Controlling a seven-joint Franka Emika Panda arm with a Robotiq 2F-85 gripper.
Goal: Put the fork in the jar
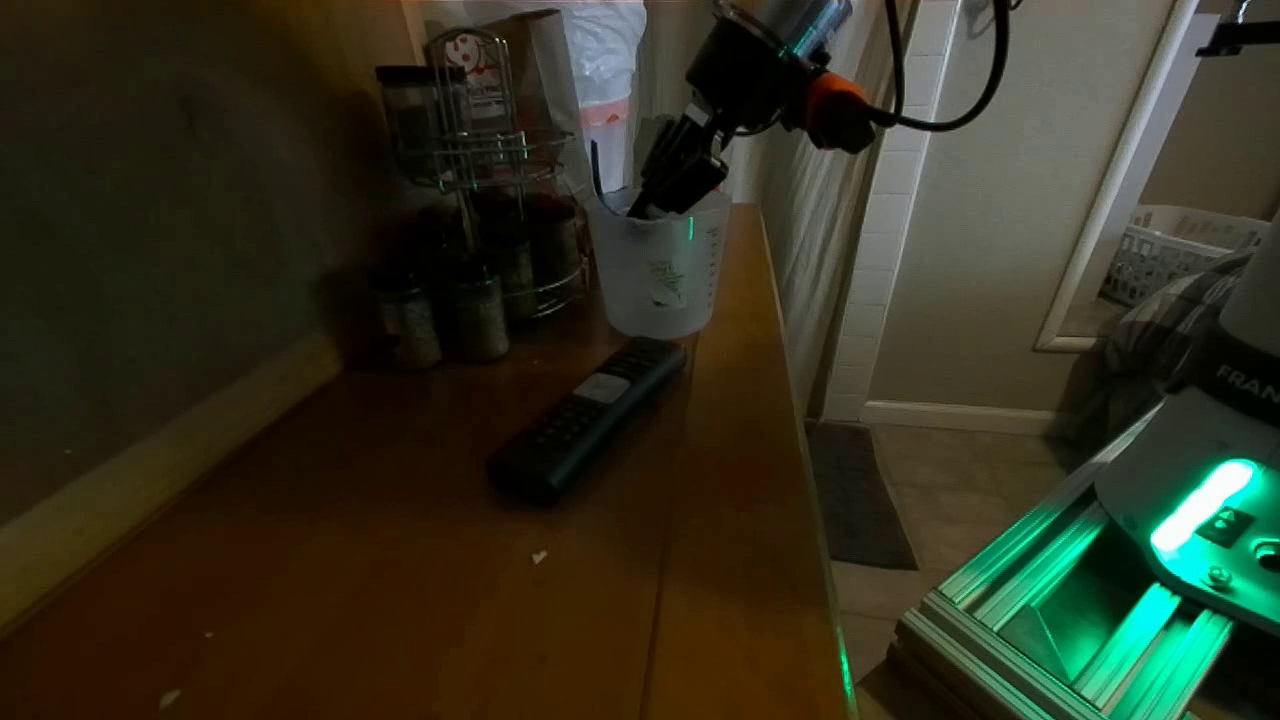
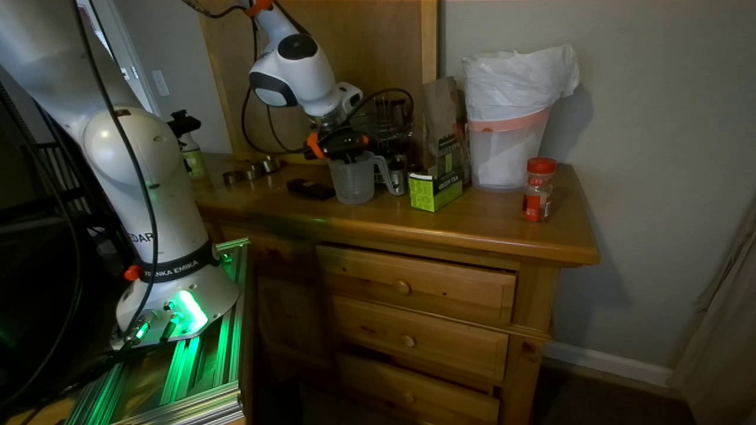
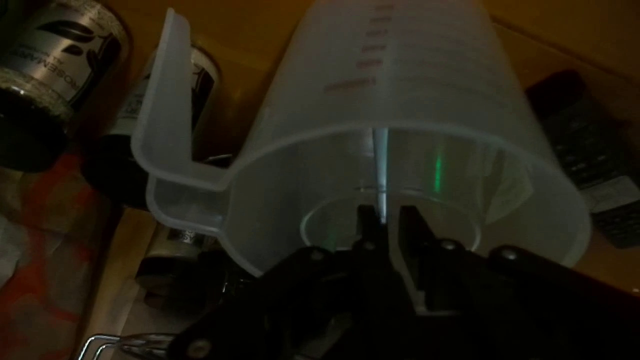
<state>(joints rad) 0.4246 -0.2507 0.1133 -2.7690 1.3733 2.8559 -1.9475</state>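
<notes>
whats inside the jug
In the wrist view, a thin metal strip, likely the fork, shows inside the jug. The claw covers part of the mouth, so anything behind it can't be seen.

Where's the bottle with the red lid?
In an exterior view, the red-lidded bottle stands on the wooden dresser near its right-hand end, in front of the white-bagged bin.

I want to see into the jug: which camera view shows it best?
The wrist view. It looks into the jug up close and catches its handle and red markings, though the gripper hides part of the opening. Both exterior views show the jug smaller, from the side, with little of its inside.
</notes>
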